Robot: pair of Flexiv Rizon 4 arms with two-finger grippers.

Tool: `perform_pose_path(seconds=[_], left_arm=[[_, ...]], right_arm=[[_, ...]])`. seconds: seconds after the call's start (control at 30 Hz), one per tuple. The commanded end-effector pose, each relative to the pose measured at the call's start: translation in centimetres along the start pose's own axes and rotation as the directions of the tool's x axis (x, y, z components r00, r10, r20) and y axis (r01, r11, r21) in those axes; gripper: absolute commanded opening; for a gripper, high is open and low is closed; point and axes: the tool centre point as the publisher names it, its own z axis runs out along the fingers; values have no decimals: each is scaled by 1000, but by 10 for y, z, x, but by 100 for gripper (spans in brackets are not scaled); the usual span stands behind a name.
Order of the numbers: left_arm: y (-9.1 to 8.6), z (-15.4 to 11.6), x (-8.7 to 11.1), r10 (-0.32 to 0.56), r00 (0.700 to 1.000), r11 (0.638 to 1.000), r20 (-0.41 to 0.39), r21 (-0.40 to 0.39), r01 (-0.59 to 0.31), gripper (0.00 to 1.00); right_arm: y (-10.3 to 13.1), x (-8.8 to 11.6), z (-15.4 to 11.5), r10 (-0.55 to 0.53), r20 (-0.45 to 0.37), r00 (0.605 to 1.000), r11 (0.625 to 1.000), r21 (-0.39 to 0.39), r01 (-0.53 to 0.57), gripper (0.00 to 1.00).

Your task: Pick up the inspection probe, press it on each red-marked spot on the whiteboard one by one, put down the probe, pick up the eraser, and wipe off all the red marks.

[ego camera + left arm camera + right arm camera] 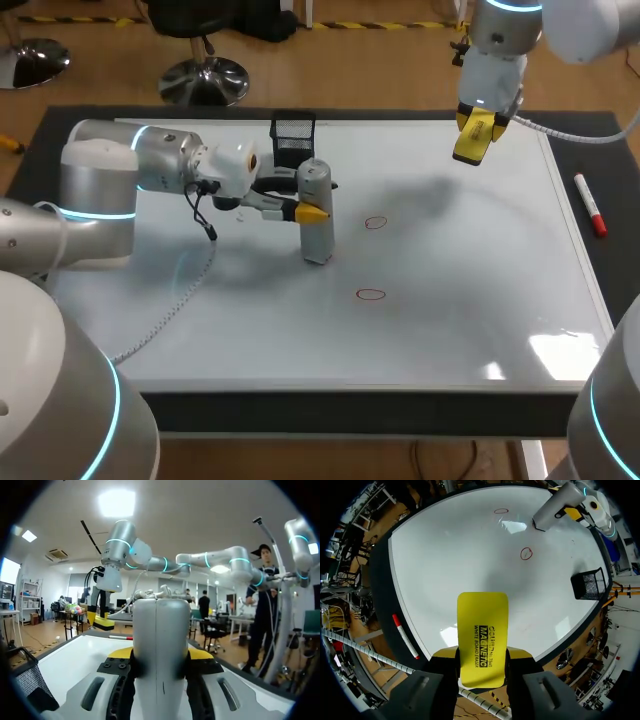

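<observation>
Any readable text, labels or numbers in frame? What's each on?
On the yellow eraser in the right pincer: black print along its face, the only lettering in view; not transcribed here.
On the whiteboard: two red circles, no writing.
On the probe and the red marker: no label visible.

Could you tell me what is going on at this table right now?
The left claw is shut on the grey probe, holding it upright at the whiteboard, beside the far red mark and the near red mark but on neither. The right claw is shut on the yellow eraser, held in the air over the board's far right corner. Neither mark is wiped yet. A marker lies off the board's right edge.
</observation>
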Motion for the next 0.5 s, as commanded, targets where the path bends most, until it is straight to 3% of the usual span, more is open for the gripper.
perform_pose_path(seconds=[0.03, 0.5], left_arm=[[0, -1, 2, -1, 1000, 1000, 3, 1, 1, 0], [-44, -8, 0, 64, 998, 998, 15, 14, -64, 0]], right_arm=[[0, 1, -1, -2, -2, 1000, 1000, 3, 2, 0], [0, 1, -1, -2, -2, 1000, 1000, 3, 2, 0]])
